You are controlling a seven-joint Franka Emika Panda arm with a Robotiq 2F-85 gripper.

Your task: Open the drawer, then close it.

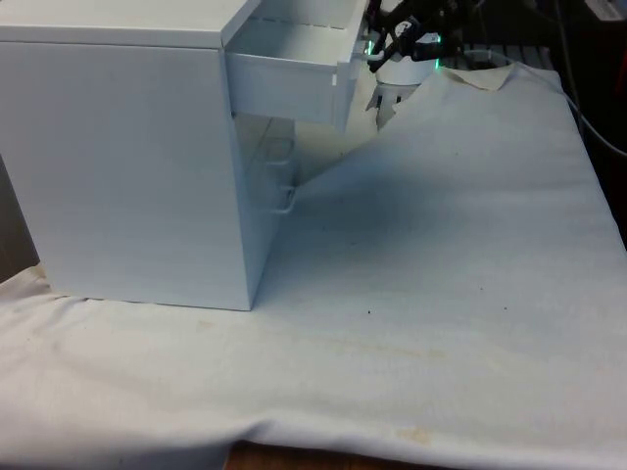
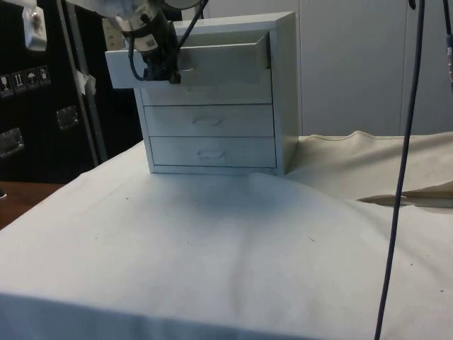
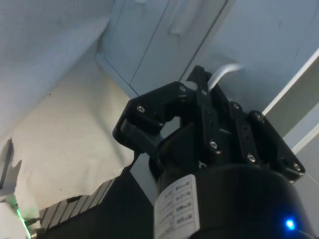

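Opening is judged done, closing left: the top drawer [image 1: 289,69] of the chest of drawers [image 1: 127,157] on the desk [image 1: 441,294] is seen pulled out (lower two shut), and the gripper [image 2: 166,71] is closed on its handle [image 3: 222,74] at the drawer front.

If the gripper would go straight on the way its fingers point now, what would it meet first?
Most likely the top drawer's front panel: the gripper is right at the handle, fingers pointing into it, though contact is hard to judge.
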